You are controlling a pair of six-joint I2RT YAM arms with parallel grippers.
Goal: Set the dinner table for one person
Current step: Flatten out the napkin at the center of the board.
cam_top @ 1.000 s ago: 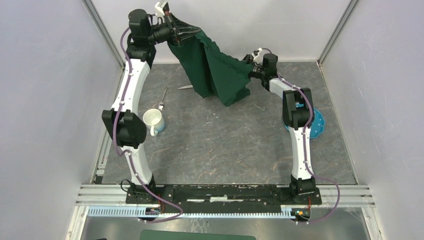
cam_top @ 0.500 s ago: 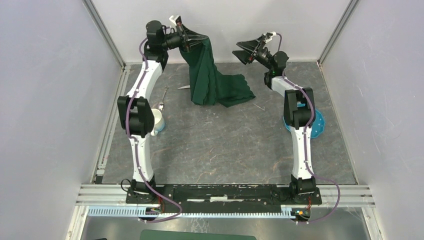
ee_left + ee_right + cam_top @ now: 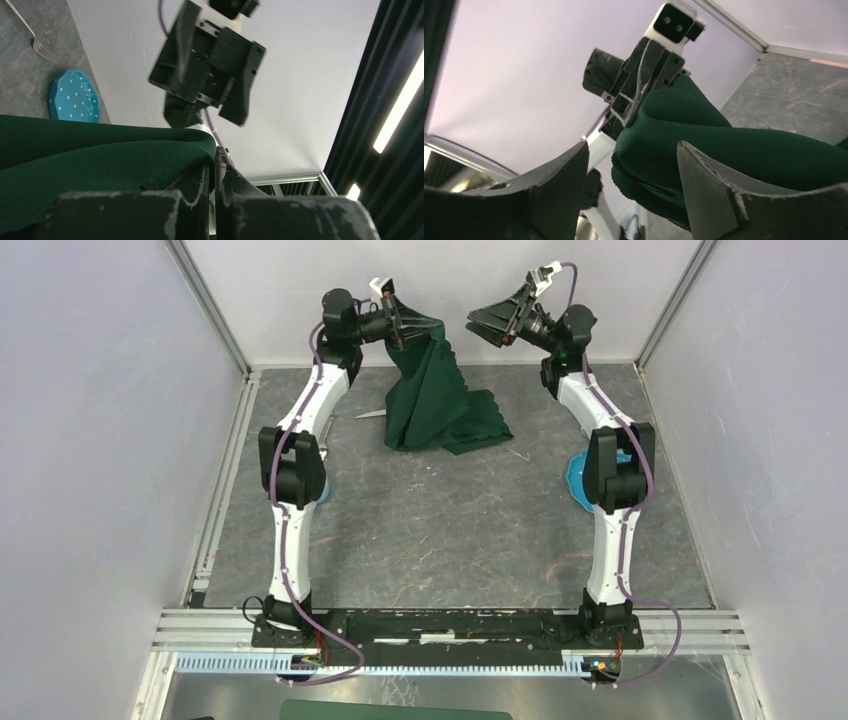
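Right arm higher, left lower vs prev: left gripper (image 3: 422, 326) jaws clamp green cloth (image 3: 440, 405), right gripper (image 3: 480, 324) jaws wide/empty, dinner table (image 3: 450, 530) well below.

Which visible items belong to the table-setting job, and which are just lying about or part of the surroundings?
Belong to the job: dark green cloth, teal dotted round plate, silver metal fork, dark-grey stone-look dinner table.
Just surroundings: pale enclosure walls, aluminium frame rail.

Cloth (image 3: 440, 405) left of plate (image 3: 577, 480), on table (image 3: 450, 530)

left gripper (image 3: 416, 328) pinches green cloth (image 3: 440, 410) (right gripper (image 3: 483, 328) spread)
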